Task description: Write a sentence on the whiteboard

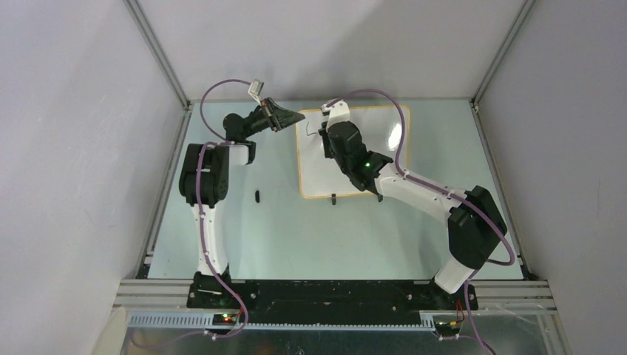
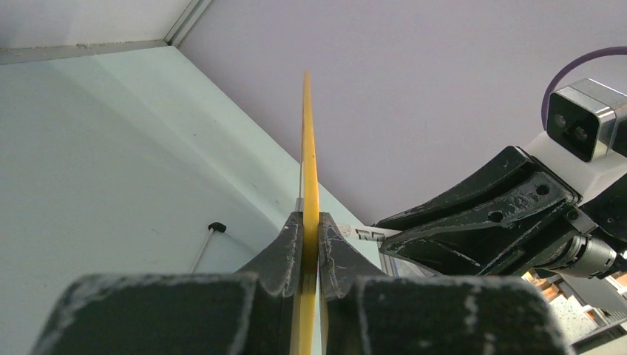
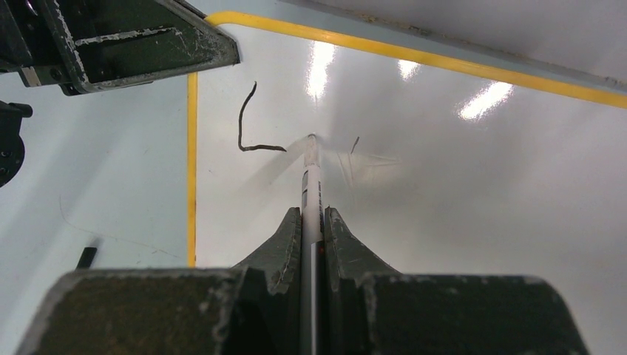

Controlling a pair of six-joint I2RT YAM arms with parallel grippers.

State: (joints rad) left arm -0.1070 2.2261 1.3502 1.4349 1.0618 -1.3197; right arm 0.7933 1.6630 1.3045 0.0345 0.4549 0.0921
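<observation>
Left gripper [image 2: 310,222] clamps the board [image 3: 444,222] edge; right gripper [image 3: 313,218] clenches the marker [image 3: 312,177]. A slip could shift the board, skewing the stroke [image 3: 246,122].

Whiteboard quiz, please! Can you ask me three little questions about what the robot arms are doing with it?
1. True or false: the left end effector is clamped on the rim of the whiteboard.
2. What does the right end effector hold? A) a sponge B) a marker C) a cup
3. Fill in: in the right wrist view, the long black stroke on the board looks like the letter ___.

Key: 1 true; 2 B; 3 L.
</observation>
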